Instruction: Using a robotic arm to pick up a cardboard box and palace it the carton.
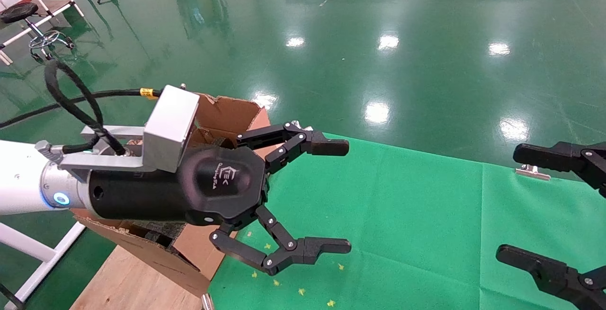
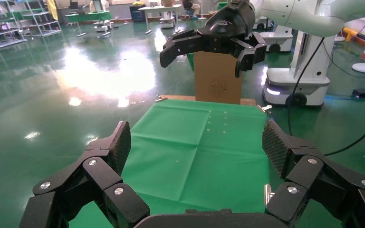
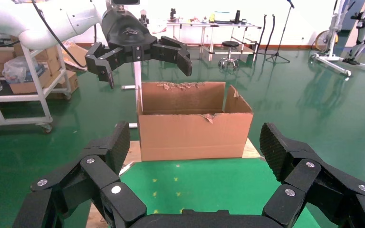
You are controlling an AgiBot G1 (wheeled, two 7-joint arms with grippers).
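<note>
The carton (image 1: 227, 111) is a large brown corrugated box with torn edges at the left end of the table; it also shows in the right wrist view (image 3: 192, 133). My left gripper (image 1: 348, 196) is open and empty, held above the carton's near side and pointing over the green cloth (image 1: 402, 215). The right wrist view shows the left gripper (image 3: 147, 66) hovering above the carton. In its own view the left gripper (image 2: 197, 142) holds nothing. My right gripper (image 1: 511, 203) is open and empty at the right edge. The cardboard box shows at the table's far end in the left wrist view.
The green cloth covers a wooden table (image 1: 128, 281) and carries small yellow star marks (image 1: 300, 291). A metal clip (image 1: 532, 172) sits on the cloth's far right edge. A tall brown box (image 2: 217, 90) stands past the right gripper (image 2: 202, 61). Glossy green floor surrounds the table.
</note>
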